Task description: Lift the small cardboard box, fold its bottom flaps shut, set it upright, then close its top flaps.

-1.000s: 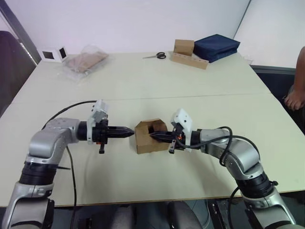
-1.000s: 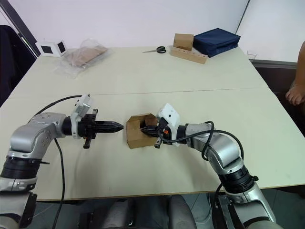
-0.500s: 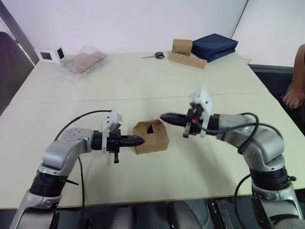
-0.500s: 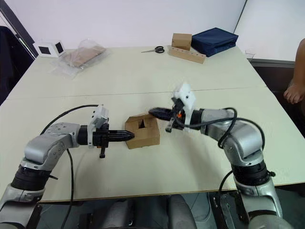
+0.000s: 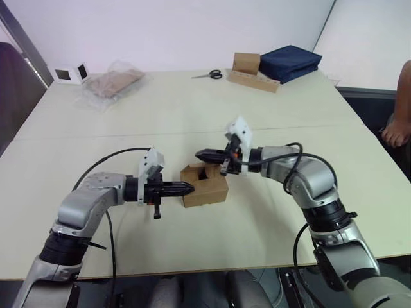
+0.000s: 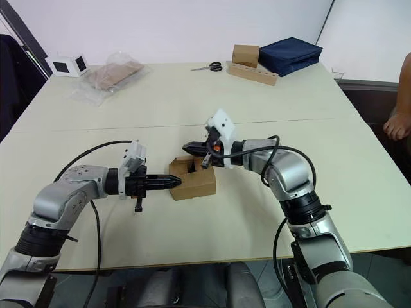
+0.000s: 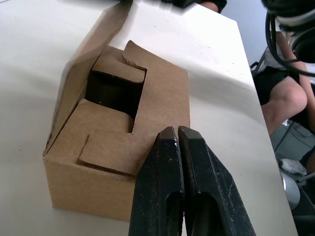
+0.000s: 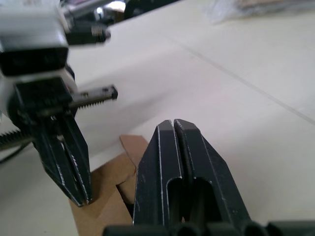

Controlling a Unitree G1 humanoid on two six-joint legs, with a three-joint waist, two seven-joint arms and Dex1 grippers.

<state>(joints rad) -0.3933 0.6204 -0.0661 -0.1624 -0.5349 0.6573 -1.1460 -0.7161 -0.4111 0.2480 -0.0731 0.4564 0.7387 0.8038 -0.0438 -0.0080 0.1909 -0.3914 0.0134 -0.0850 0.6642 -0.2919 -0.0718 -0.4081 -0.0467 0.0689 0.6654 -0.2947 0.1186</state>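
The small cardboard box (image 5: 205, 185) sits mid-counter (image 5: 192, 109), between the closed left claw (image 5: 190, 188), tips touching its left side, and the closed right claw (image 5: 199, 154), above its far edge. Bare counter surrounds it.

We see a pale cream table (image 5: 192, 102) made of two tops butted together, with a seam running across its middle. A plain white wall (image 5: 167, 29) stands behind it, and a second white panel (image 5: 372, 38) angles in at the right. A dark vertical frame (image 5: 26, 45) rises at the far left. Past the table's right edge the floor (image 5: 385, 122) is dark. The light is even and soft.
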